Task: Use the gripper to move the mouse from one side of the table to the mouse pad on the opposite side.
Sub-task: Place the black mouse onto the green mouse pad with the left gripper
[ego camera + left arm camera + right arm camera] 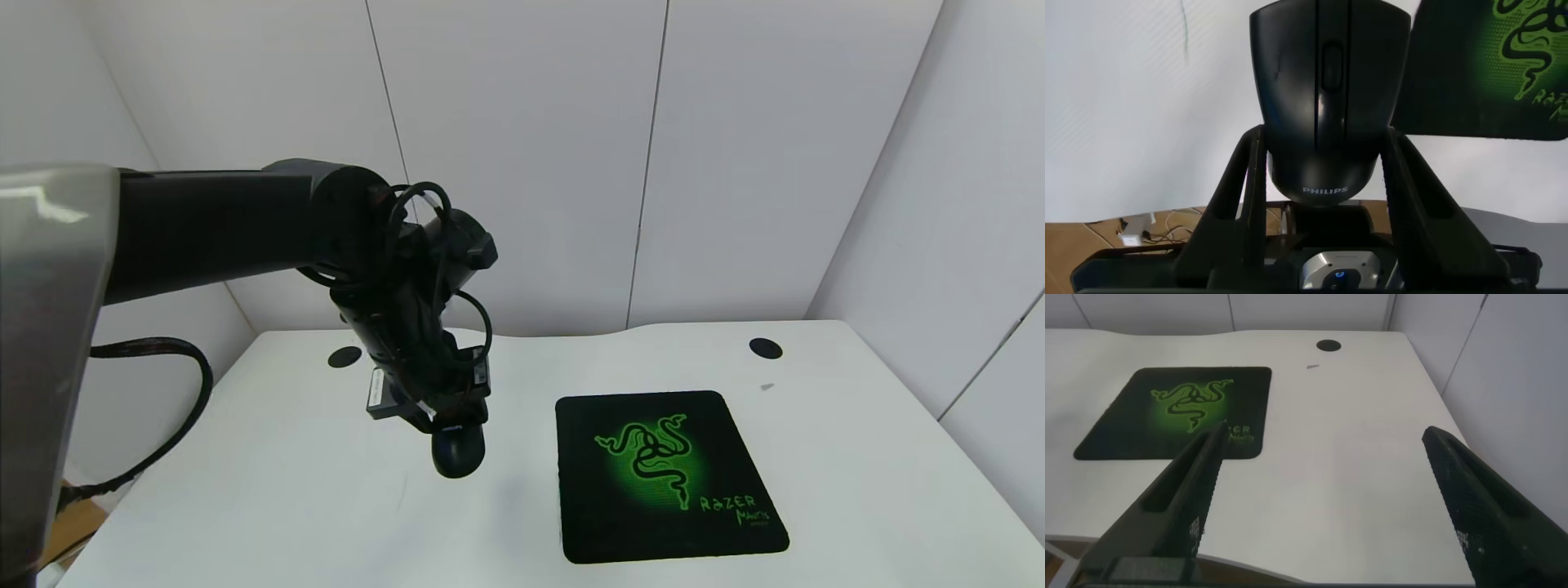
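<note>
My left gripper (454, 426) is shut on the glossy black mouse (458, 450) and holds it above the white table (269, 490), left of the mouse pad. In the left wrist view the mouse (1327, 90) sits clamped between the two black fingers (1241, 184), its pale logo facing the camera. The black mouse pad (665, 474) with the green snake emblem lies flat on the right half of the table; it also shows in the left wrist view (1490, 69) and the right wrist view (1180, 411). My right gripper (1323, 457) is open and empty, high over the table's right front part.
Two round black cable holes sit near the far edge, one on the left (344, 357) and one on the right (765, 349). White wall panels close the table at the back and right. A black cable (163, 408) loops from my left arm.
</note>
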